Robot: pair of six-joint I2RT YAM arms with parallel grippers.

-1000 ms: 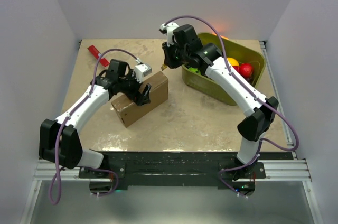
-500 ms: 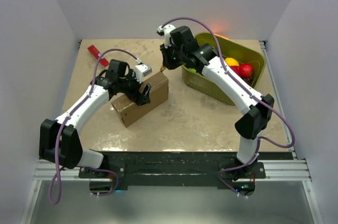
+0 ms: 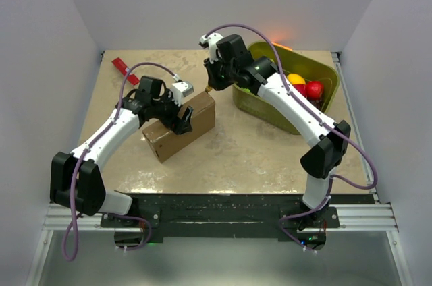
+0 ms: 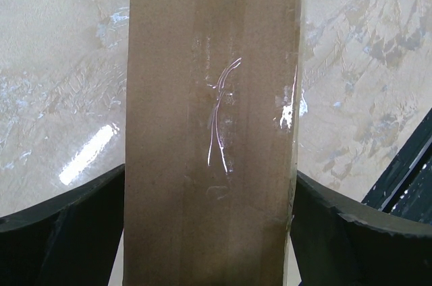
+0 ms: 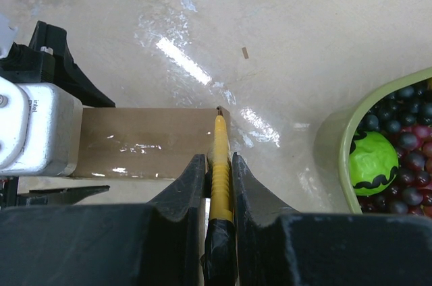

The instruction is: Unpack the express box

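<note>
The express box (image 3: 200, 112) is a brown cardboard box lying closed on the table, with clear tape along its top (image 4: 212, 97). My left gripper (image 3: 183, 121) straddles its middle, one finger (image 4: 61, 232) beside each long side. My right gripper (image 3: 210, 83) hovers over the box's far right corner. It is shut on a yellow cutter (image 5: 220, 141) with a black-taped handle. The cutter's tip rests at the top edge of the box's end (image 5: 155, 141). The left arm's wrist camera (image 5: 34, 124) shows at the left of the right wrist view.
An olive-green tub (image 3: 270, 112) of fruit stands at the back right, close behind my right arm. It holds a green ball (image 5: 373, 162) and dark berries. A red flat item (image 3: 124, 69) lies at the far left corner. Grey walls enclose the table.
My right gripper has moved slightly down with the cutter, toward the box's far corner. The left arm and the box have not moved.
</note>
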